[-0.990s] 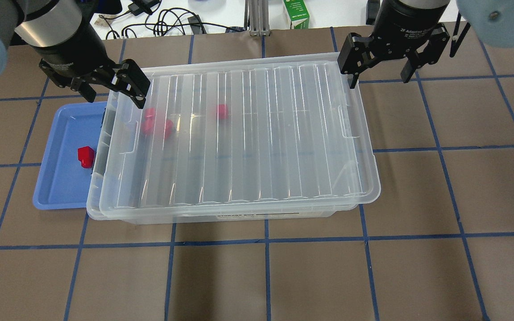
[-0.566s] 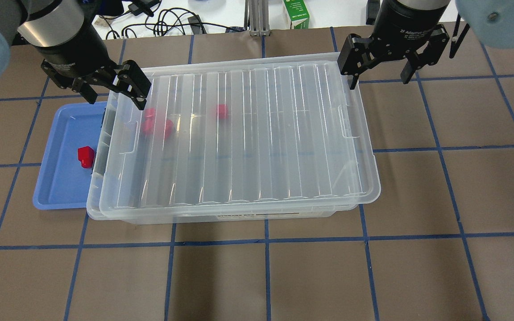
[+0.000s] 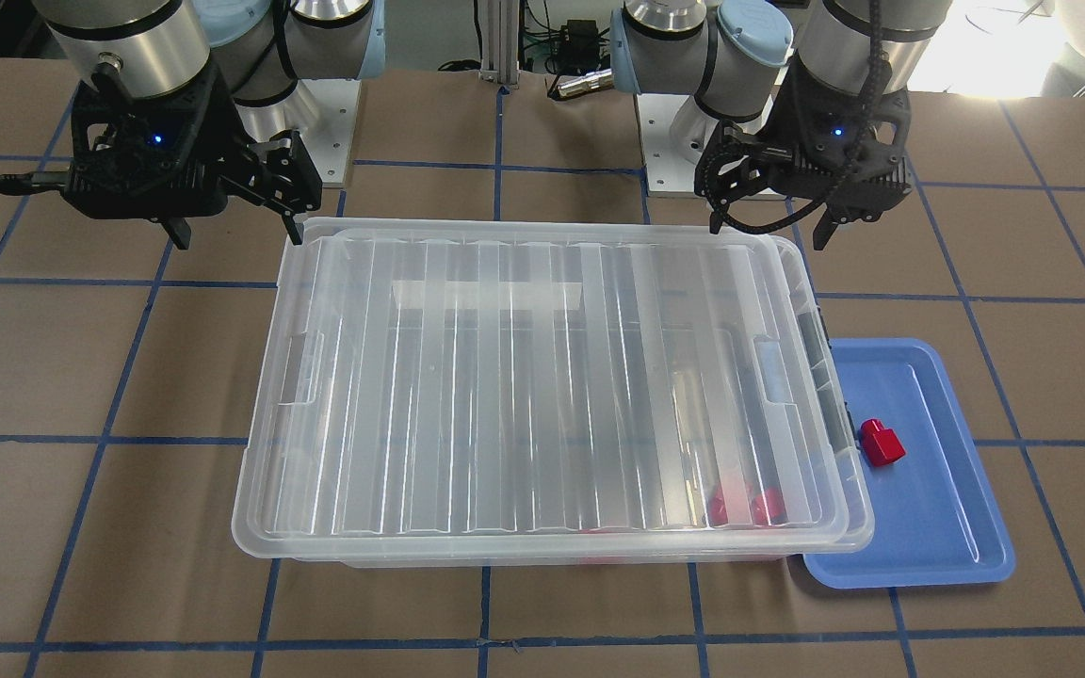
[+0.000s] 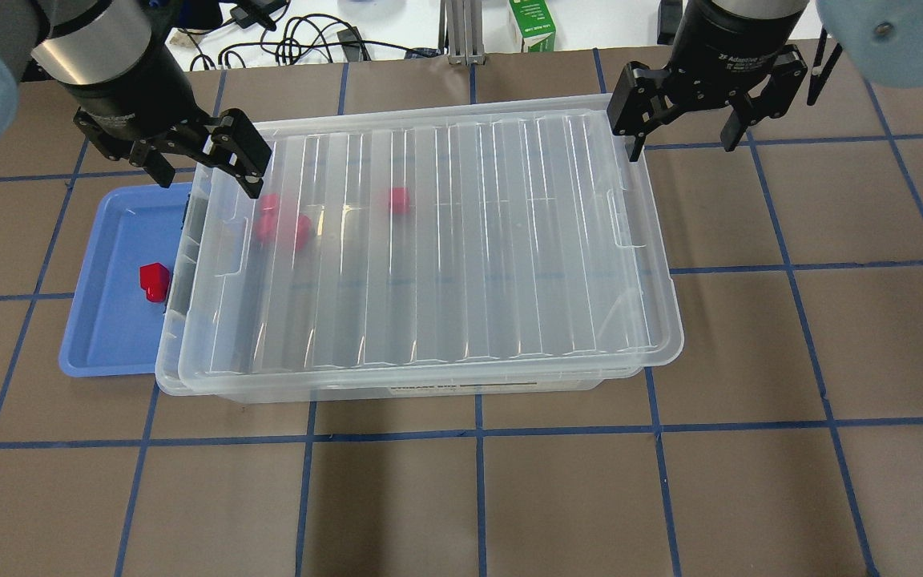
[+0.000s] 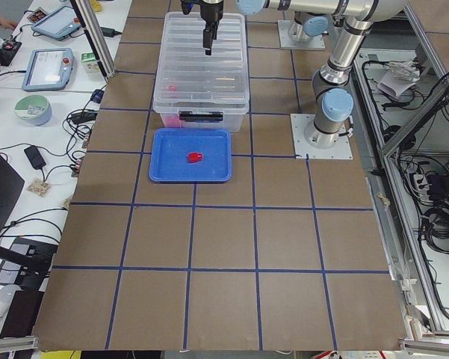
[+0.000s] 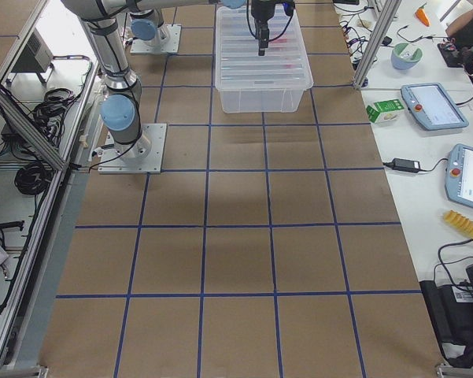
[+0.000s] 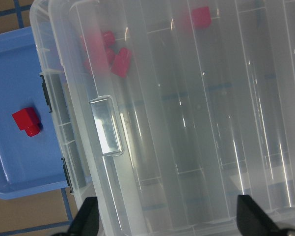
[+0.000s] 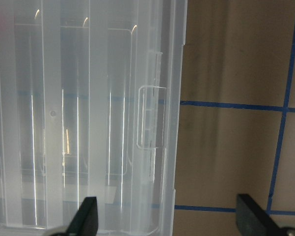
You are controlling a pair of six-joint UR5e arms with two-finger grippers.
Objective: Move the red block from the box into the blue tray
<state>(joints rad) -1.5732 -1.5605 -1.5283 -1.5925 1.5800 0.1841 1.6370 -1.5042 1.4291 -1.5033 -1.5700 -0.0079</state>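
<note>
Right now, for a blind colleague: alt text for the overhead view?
A lidded clear plastic box holds red blocks; one small red block lies in the shallow blue tray beside it. Left claw and right claw hover open by its top corners.

I see a table (image 4: 461, 497) covered in brown sheeting, marked off into large squares by blue tape (image 4: 477, 433). Two things lie directly on it. The clear, lidded box (image 4: 349, 390) sits at the far middle, long side across my overhead view. The blue tray (image 4: 109, 336) lies flat at the box's end on the robot's left, and its inner edge disappears under the box's overhanging rim. Two grey mounting plates (image 5: 323, 138) are fixed along the robot's side of the table.
</note>
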